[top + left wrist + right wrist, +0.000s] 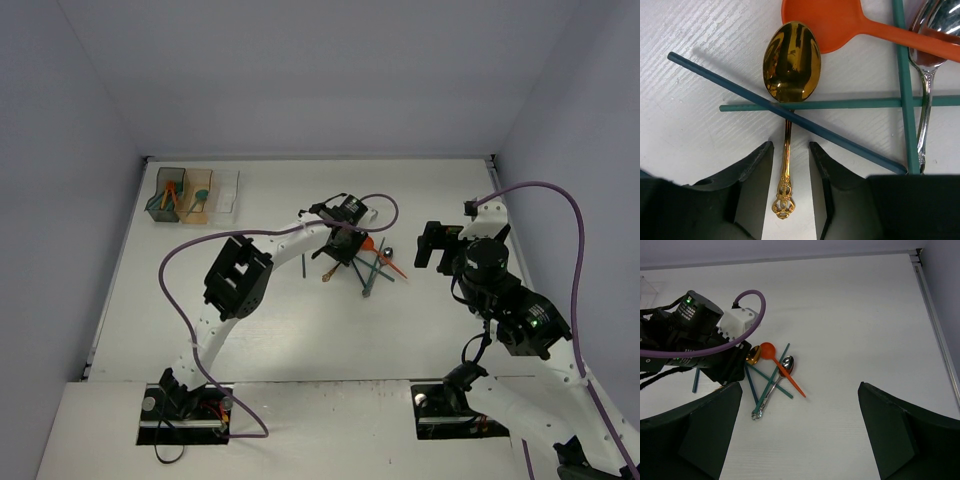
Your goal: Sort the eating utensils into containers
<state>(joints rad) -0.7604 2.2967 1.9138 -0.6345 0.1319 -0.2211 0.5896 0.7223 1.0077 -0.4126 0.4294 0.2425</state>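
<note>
- At centre of tabletop (300, 330): crossed pile of eating utensils (362, 262); gold spoon (791, 62), orange spoon (825, 22), silver spoon (935, 30), dark blue stick (715, 76), two teal sticks (855, 103)
- Over that pile: left tool (790, 147), fingers apart either side of the gold spoon's handle, not pinching it
- Right of the pile, well apart: right tool (800, 425) raised, fingers wide apart, holding nothing
- At far left corner: containers (197, 193); teal and orange pieces standing in the dark grey bin (166, 178), a teal one in the amber bin (196, 180)

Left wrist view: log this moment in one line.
left end effector open, astride handle of gold spoon | right end effector open, empty | phase: pre-grasp
</note>
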